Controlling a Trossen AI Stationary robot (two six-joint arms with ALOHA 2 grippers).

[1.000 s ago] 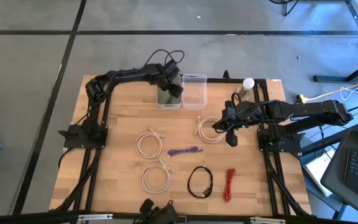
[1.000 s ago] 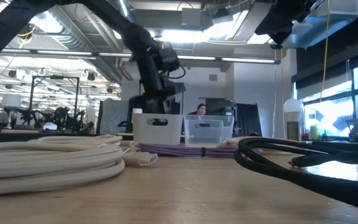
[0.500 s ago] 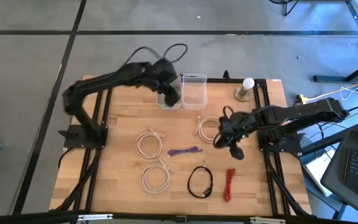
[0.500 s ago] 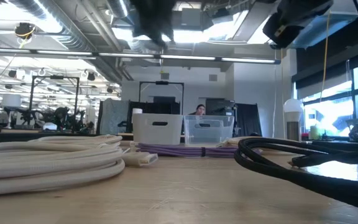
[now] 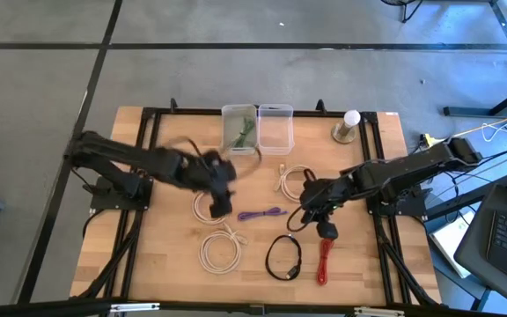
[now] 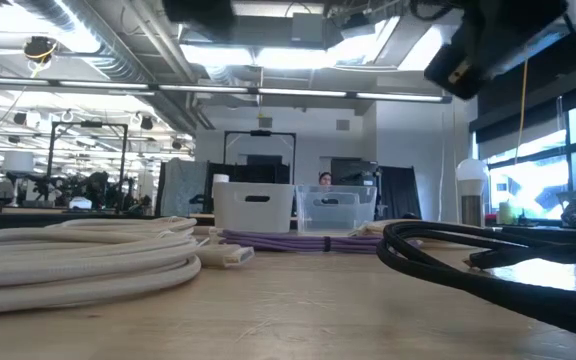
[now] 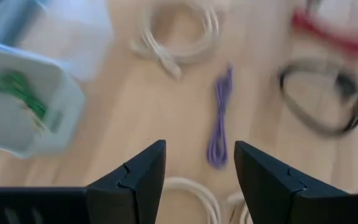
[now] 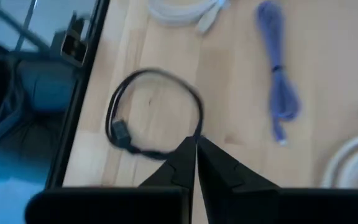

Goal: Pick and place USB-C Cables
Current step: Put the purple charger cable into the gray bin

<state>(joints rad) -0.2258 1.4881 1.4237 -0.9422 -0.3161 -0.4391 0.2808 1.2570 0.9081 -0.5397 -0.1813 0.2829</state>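
Note:
My left gripper (image 5: 221, 202) (image 7: 197, 180) is open and hangs above the table's middle, over a cream-white coil (image 5: 208, 206). The purple cable (image 5: 262, 214) (image 7: 219, 124) lies ahead of its fingers. My right gripper (image 5: 299, 218) (image 8: 196, 163) is shut and touches nothing. It hovers between the purple cable (image 8: 281, 93) and the black coil (image 5: 283, 257) (image 8: 154, 118). Two more cream-white coils (image 5: 221, 249) (image 5: 296, 180) and the red bundle (image 5: 325, 260) lie flat on the wood. A green cable (image 5: 242, 132) (image 7: 20, 99) lies inside the white bin (image 5: 239, 146).
A clear bin (image 5: 275, 129) stands beside the white bin at the table's far edge. A white ball-topped round object (image 5: 350, 126) sits at the far right corner. Black frame rails (image 5: 139, 220) run along both sides. In the low view a person (image 6: 325, 180) shows far behind the bins.
My left arm has swung from above the white bin at the far edge toward the near edge, and is now over the middle cream-white coil. The green cable now shows in the bin. My right gripper has moved toward the near edge, toward the black coil.

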